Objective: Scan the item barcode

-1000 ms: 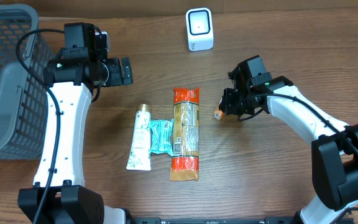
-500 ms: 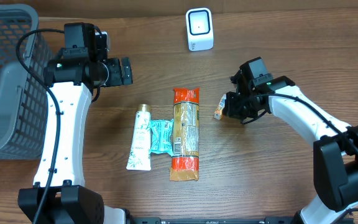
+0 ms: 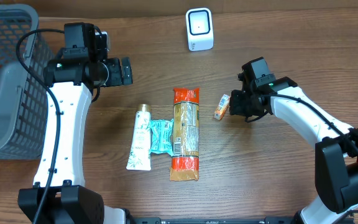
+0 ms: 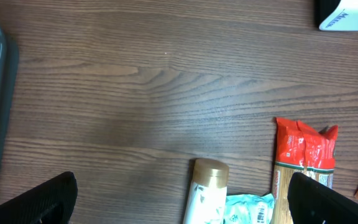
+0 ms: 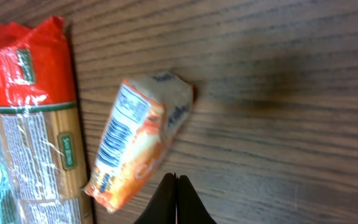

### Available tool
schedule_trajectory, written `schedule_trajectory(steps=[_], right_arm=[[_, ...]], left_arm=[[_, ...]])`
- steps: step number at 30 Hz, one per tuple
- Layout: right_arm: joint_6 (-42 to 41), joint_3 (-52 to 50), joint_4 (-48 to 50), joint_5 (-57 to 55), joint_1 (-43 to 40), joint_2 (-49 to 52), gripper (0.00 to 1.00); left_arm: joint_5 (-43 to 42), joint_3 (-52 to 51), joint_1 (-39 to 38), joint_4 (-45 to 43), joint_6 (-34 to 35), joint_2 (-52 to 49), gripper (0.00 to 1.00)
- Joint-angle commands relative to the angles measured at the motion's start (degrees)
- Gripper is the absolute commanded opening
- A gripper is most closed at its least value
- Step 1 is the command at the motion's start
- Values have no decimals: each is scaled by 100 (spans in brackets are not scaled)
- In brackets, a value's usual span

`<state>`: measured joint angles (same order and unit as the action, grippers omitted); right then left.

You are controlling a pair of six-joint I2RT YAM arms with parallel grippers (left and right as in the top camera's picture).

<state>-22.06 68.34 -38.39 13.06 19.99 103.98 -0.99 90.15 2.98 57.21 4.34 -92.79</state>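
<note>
**Hidden or cut off.** In the overhead view the grey mesh basket point(image 3: 2, 62) at 9 to 10 o'clock runs off the left edge. The left wrist view shows only a corner of the white scanner point(image 3: 199, 29) at 1 o'clock. Print on the tube and sachet is too small to read. In the right wrist view the spaghetti pack runs off the left and bottom edges.

**Task item.** A small orange packet point(image 3: 222, 106) lies flat on the table point(image 3: 278, 180), just right of centre. It is a crinkled foil pouch with one white face, and its barcode point(image 5: 114, 134) faces up. The scanner stands well apart from it at 12 o'clock, upright, its window facing the camera.

**End effectors.**
- The right gripper point(image 5: 176, 193) has its fingers pressed together and holds nothing. The tips sit just beside the packet's 4 o'clock edge; contact cannot be determined.
- The left gripper point(image 3: 124, 71) is spread wide at 10 o'clock, above bare wood, with nothing between its dark fingers point(image 4: 39, 199).

**Surroundings.** Three items lie side by side at centre:
- a long clear spaghetti pack point(image 3: 185, 134) with red ends
- a teal sachet point(image 3: 160, 135), touching the pack
- a white tube point(image 3: 140, 140) with a gold cap

The spaghetti pack lies near the packet, at its 9 o'clock side. The table is brown wood-grain laminate.
</note>
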Motion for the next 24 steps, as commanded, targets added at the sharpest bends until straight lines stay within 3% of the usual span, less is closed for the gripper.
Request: schedule_trajectory(steps=[1, 24], right_arm=[[-173, -70, 59, -127, 31, -98, 4], [-341, -599, 686, -107, 70, -101, 4]], left_arm=[[35, 66, -48, -24, 79, 26, 100], [35, 66, -37, -24, 79, 26, 100]])
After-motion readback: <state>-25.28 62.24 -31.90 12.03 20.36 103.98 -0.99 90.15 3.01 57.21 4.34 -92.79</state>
